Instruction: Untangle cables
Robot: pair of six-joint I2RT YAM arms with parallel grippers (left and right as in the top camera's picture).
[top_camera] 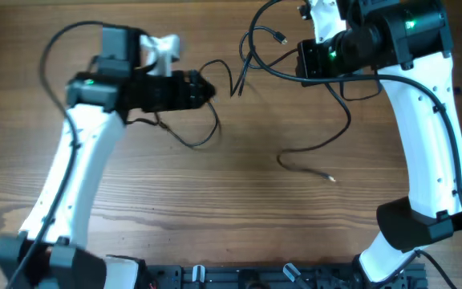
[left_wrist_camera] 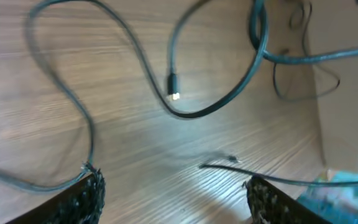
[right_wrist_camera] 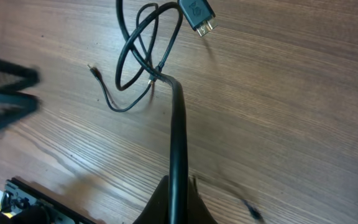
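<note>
Cable (right_wrist_camera: 178, 124) lengthwise fwd from pinched-tight R end effector (right_wrist_camera: 178, 190); L end effector (left_wrist_camera: 174, 190) wide, empty.

Cables (top_camera: 311, 149) on table (top_camera: 215, 217), btwn L arm (top_camera: 79, 160) & R arm (top_camera: 423, 120).

Thin black cables (right_wrist_camera: 178, 124) lie in loose loops across the wooden bench (top_camera: 215, 217). One strand curls at the left. Another runs down the middle to a small plug (top_camera: 330, 178). A third lifts off the bench, leading from a doubled loop and a broader connector (right_wrist_camera: 197, 15)
</note>
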